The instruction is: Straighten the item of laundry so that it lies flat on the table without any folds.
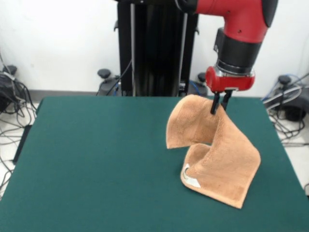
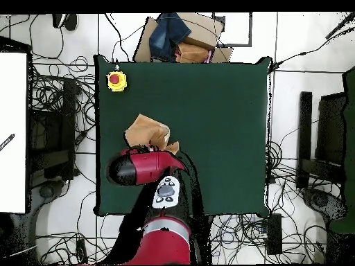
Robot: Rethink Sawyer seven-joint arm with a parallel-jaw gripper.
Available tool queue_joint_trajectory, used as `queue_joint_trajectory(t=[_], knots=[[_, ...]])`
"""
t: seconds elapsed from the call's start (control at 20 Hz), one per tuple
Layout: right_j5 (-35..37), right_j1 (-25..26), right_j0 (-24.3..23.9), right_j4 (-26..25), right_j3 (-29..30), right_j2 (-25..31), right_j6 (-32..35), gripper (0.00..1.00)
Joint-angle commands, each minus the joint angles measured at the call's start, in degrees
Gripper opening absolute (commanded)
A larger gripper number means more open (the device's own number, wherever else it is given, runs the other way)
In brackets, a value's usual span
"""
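Note:
The tan-orange towel hangs from my gripper, which is shut on its top edge. The cloth drapes down in a twisted fold; its lower part rests on the dark green table at the right side. A white label shows at the lower left corner of the cloth. In the overhead view the towel shows just beyond the red arm, which hides the gripper and part of the cloth.
A yellow box with a red button stands at a table corner in the overhead view. Cardboard and dark cloth lie beyond the table's far edge. Cables lie on the floor around the table.

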Motion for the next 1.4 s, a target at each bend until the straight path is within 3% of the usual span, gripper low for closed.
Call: queue_joint_trajectory(t=[0.05, 0.65, 0.95, 1.2, 1.4], knots=[[2.1, -3.3, -1.3, 4.2, 1.8, 0.6, 13.1, 0.0], [3.6, -6.9, -3.0, 4.8, 3.3, 2.2, 11.1, 0.0], [4.9, -7.2, -1.9, 3.7, 3.6, -0.1, 10.8, 0.0], [7.3, -11.0, -3.9, 2.0, 5.0, 0.0, 7.6, 0.0], [5.4, -10.0, -5.2, 0.3, 4.9, 0.0, 6.5, 0.0]])
